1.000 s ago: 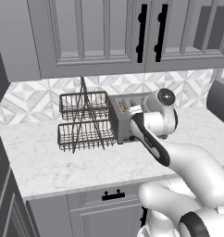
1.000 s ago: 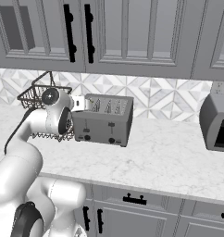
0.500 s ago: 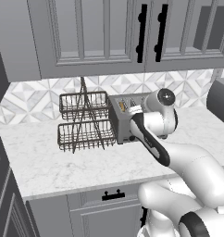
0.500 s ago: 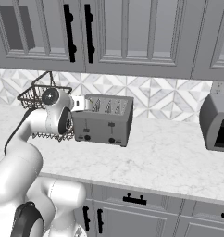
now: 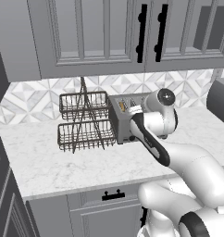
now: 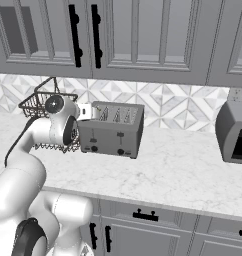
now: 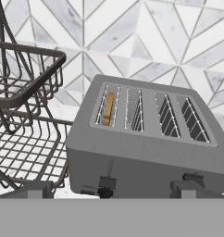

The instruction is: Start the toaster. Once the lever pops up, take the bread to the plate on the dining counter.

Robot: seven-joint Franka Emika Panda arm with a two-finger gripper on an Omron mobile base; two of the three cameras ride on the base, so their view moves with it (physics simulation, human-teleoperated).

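The brushed-steel toaster (image 7: 146,152) stands on the marble worktop, its four slots facing up and its front with the black levers (image 7: 107,182) turned toward the hand. A golden slice of bread (image 7: 108,109) sits deep in the leftmost slot and also shows at the toaster's (image 5: 122,124) top as bread (image 5: 122,106). My gripper (image 7: 115,190) hovers just in front of and above the toaster (image 6: 113,131), open, with its fingertips (image 7: 38,189) spread wide and nothing between them. Plate and dining counter are out of view.
A two-tier wire basket rack (image 5: 84,122) stands close against the toaster's left side, near my left fingertip. A dark microwave (image 6: 235,132) sits at the far right of the worktop (image 6: 183,165). Grey upper cabinets (image 6: 118,35) hang above, with tiled backsplash behind.
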